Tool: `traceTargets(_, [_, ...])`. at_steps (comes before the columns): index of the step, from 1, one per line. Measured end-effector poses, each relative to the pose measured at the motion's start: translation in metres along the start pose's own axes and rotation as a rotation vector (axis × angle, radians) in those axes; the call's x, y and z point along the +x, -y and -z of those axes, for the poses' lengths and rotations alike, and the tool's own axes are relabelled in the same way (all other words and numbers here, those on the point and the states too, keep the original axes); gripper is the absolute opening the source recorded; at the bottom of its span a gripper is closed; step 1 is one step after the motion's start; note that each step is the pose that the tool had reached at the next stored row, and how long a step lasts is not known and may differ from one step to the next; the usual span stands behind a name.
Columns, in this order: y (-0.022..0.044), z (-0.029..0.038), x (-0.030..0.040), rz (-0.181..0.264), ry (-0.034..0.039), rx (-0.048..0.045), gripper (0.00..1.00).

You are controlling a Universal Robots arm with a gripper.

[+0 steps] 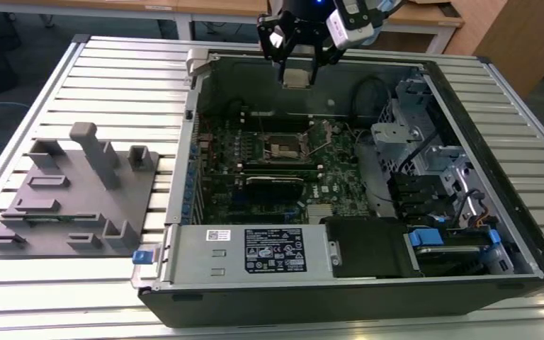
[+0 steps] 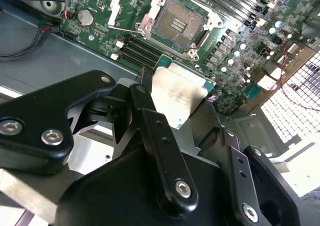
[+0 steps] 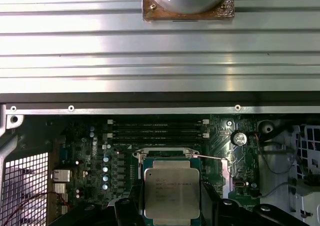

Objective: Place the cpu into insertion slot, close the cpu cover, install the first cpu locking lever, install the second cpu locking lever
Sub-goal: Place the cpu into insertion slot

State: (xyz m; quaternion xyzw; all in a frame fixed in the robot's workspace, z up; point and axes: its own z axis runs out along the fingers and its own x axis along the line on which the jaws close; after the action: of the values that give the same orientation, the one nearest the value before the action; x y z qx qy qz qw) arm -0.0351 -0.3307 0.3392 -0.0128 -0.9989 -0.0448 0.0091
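**Claw and cpu above the open case.** In the exterior view, the claw (image 1: 297, 73) is seen over the open computer case (image 1: 499, 177), which lies on a slatted metal table (image 1: 111, 78). The claw is closed on the cpu (image 1: 297, 77). The chip is gripped by two opposite edges, and its silver-grey top is left uncovered. It is held in the air, clear of the green motherboard (image 1: 338, 177) and well apart from the insertion slot (image 1: 286, 146).

In the second wrist view, the cpu (image 2: 177, 93) is shown between the black fingers (image 2: 150, 121). The insertion slot (image 2: 177, 23) is seen beyond it, with its dark centre exposed and nothing seated in it. Long black memory slots (image 2: 137, 48) are seen just beside the socket.

In the first wrist view, the cpu (image 3: 171, 192) is seen in front of the socket's silvery rim (image 3: 167, 152).

A grey moulded fixture (image 1: 74, 191) lies on the table at the exterior view's left, outside the case. A grey labelled box (image 1: 253, 251) is mounted at the case's near edge.
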Motion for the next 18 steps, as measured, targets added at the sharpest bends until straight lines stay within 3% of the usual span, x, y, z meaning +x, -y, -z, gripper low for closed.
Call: traceTargets(18, [0.0004, -0.0050, -0.0001, 0.000, 0.0001, -0.0001, 0.54])
